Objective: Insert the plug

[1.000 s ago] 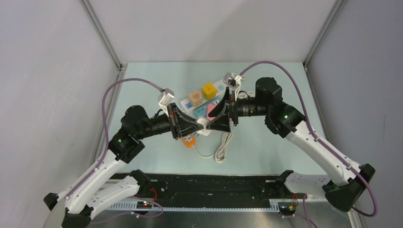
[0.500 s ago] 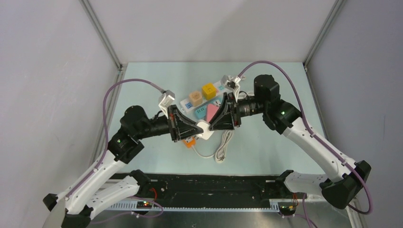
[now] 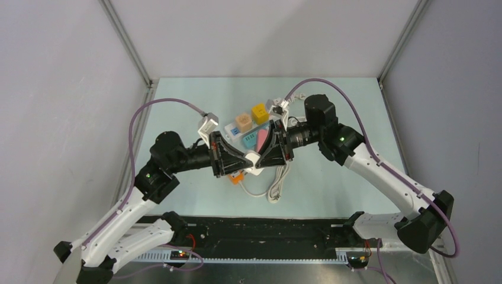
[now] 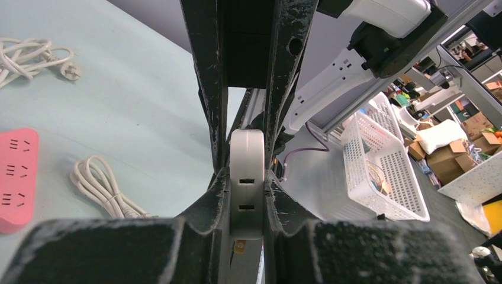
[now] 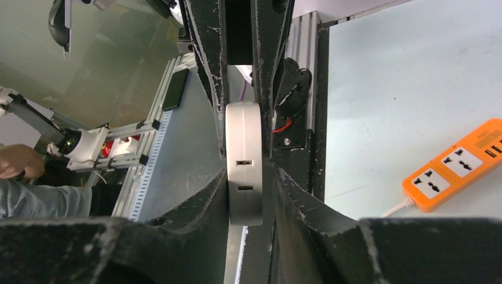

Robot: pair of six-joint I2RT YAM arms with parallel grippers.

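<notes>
- The left gripper (image 3: pixel 248 159) reaches in from the left. It is drawn in narrow, with its black fingers (image 4: pixel 216 190) pressed against both flat faces of a white round-edged plastic plug block (image 4: pixel 246 151).
- The plug block is held high above the centre of the pale green table (image 3: pixel 331 106), gripped by the left gripper only. Two small slots show on its narrow edge.
- From above, an orange plastic power strip (image 3: pixel 237 176) lies just on the near side of the block.
- A coiled white cable (image 3: pixel 276 187) lies nearer the arm bases.
- The right gripper (image 5: pixel 244 177) meets the left one nose to nose. Its jaws are still closing on the same block's faces.
- A flat pink power strip (image 3: pixel 262 137) lies just behind the grippers.
</notes>
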